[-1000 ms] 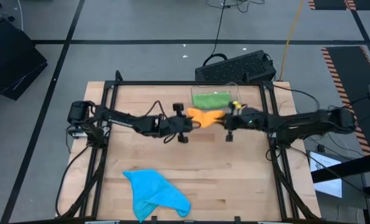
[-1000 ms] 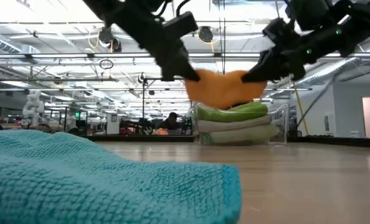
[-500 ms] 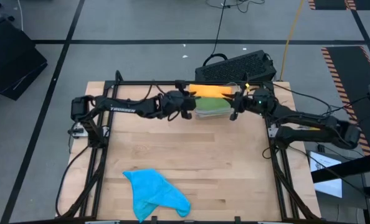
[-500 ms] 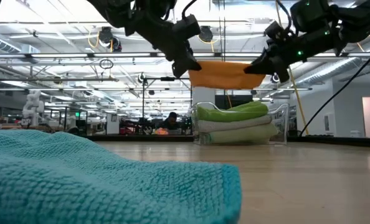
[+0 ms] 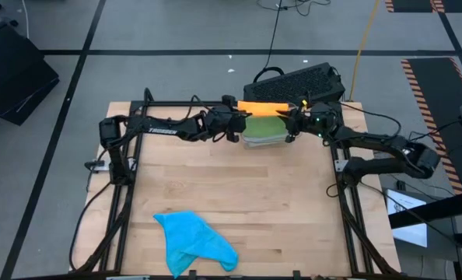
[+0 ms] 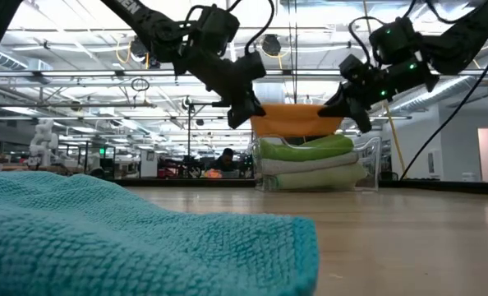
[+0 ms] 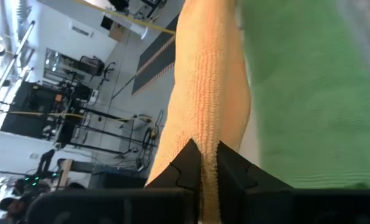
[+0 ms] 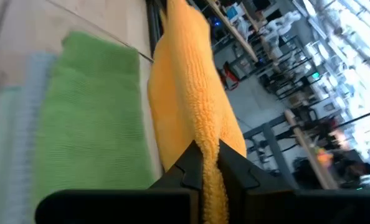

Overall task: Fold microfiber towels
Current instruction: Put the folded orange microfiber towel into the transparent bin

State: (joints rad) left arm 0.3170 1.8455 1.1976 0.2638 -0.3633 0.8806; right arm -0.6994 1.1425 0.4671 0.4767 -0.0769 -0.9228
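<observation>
Wooden table (image 5: 239, 202), folded orange towel (image 5: 264, 107) stretched flat, fuzzy, above green towel (image 5: 264, 128)

Left tool (image 5: 239, 124) and right tool (image 5: 291, 124), both clamped, raised, facing.

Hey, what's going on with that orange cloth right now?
Left gripper and right gripper each shut on one end of the orange towel. It hangs just over the green towel stacked in the clear bin. Nothing blocking.
</observation>
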